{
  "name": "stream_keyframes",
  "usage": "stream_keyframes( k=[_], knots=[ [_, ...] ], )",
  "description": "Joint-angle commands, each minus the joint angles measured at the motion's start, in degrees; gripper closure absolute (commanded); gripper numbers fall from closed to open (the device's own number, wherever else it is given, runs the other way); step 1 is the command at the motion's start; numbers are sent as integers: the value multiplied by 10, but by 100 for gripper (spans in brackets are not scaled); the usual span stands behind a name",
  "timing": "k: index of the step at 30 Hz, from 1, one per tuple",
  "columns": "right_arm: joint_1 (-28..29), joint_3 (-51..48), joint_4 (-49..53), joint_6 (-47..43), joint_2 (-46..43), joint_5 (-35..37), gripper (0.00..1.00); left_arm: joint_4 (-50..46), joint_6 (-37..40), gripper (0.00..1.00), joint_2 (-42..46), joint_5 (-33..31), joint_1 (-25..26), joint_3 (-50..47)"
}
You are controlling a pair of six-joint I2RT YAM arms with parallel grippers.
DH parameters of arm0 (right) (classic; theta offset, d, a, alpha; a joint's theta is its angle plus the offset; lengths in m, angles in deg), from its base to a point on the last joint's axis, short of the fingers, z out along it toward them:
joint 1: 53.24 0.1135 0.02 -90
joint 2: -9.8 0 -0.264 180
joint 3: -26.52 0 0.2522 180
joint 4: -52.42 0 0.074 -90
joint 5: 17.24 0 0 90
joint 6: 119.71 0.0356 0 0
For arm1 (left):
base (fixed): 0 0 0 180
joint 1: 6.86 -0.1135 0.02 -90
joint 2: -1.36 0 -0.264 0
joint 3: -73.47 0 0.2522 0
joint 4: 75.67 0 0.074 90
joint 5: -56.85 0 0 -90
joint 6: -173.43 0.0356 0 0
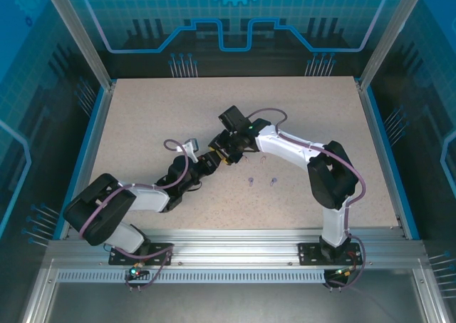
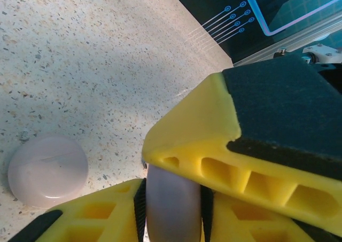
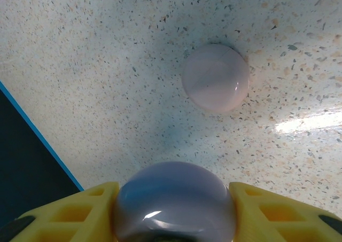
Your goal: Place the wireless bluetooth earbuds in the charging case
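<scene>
A round purple charging case [image 2: 172,210] is clamped edge-on in my left gripper [image 2: 172,191]. My right gripper [image 3: 173,186] is shut on that same purple case [image 3: 173,204] from the other side, and one of its yellow fingers [image 2: 214,140] lies across the case in the left wrist view. The two grippers meet at mid-table, left gripper [image 1: 209,162] and right gripper [image 1: 226,154]. Two purple earbuds [image 1: 251,181] [image 1: 273,181] lie loose on the table just in front of them. The pale pink buds are in view.
A closed pale pink round case [image 3: 215,77] rests on the speckled table [image 1: 142,123] close beside the grippers, also the pink case [image 2: 48,170]. Metal posts and blue panels wall the table; its blue edge [image 3: 37,130] runs nearby.
</scene>
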Motion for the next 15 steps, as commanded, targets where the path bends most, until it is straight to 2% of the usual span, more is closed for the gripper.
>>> stream_keyframes(
  k=[1, 15],
  knots=[
    [8, -5, 4, 7, -15, -1, 51, 15, -5, 69, -13, -17, 2, 11],
    [9, -6, 2, 9, -14, -4, 51, 6, -4, 84, -28, -3, 2, 31]
  ],
)
